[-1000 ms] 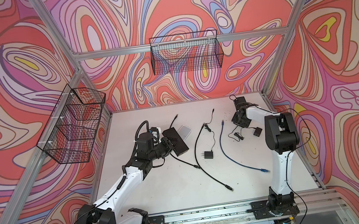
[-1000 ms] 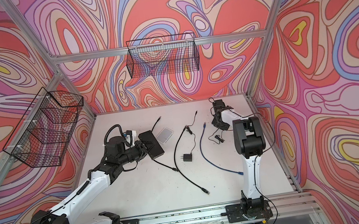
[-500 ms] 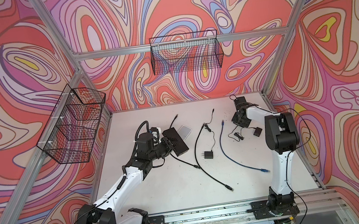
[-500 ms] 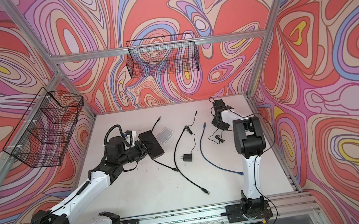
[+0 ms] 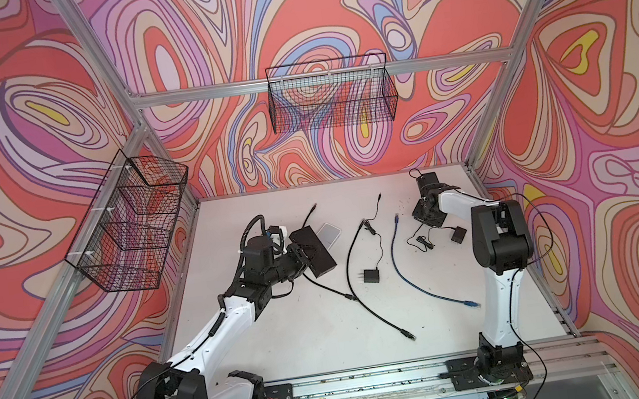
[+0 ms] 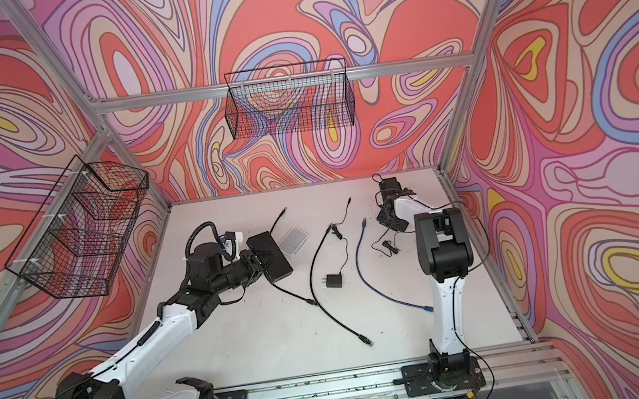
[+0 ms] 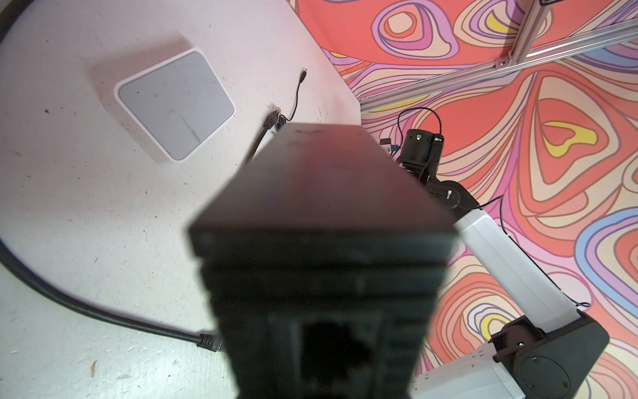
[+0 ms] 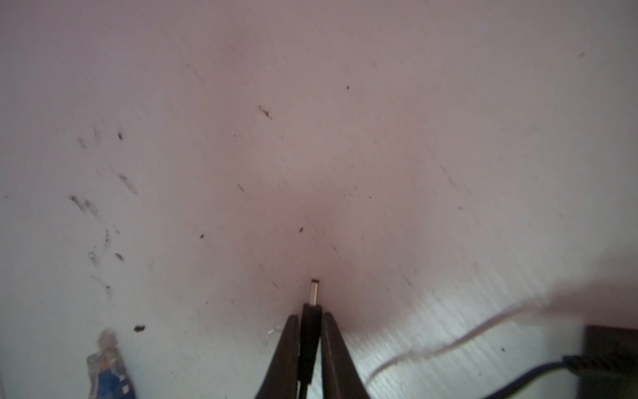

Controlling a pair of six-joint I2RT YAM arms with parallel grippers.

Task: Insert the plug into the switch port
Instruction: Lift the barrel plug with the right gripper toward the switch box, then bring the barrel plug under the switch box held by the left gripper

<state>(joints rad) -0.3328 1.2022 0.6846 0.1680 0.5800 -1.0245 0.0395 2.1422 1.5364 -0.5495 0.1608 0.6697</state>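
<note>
1. My left arm [image 5: 218, 331] stretches from its base on the front rail diagonally toward the middle of the table [image 5: 306, 336], forearm low, wrist roughly level.
2. My left gripper [image 5: 301, 256] is clamped on the middle of the black switch [image 5: 313, 251], which juts out past the fingers, near the white box [image 5: 329, 233].
3. In the left wrist view, a dark recess on the switch's near face may be a port; it is too blurred to be sure.
4. My right arm [image 5: 497, 290] stands upright from the rail, elbow high, forearm reaching to the table's far right, wrist bent down.
5. My right gripper [image 8: 309, 316] pinches the black plug [image 8: 313, 293] by its body, with the metal tip poking past the fingertips, well apart from the switch.
</note>
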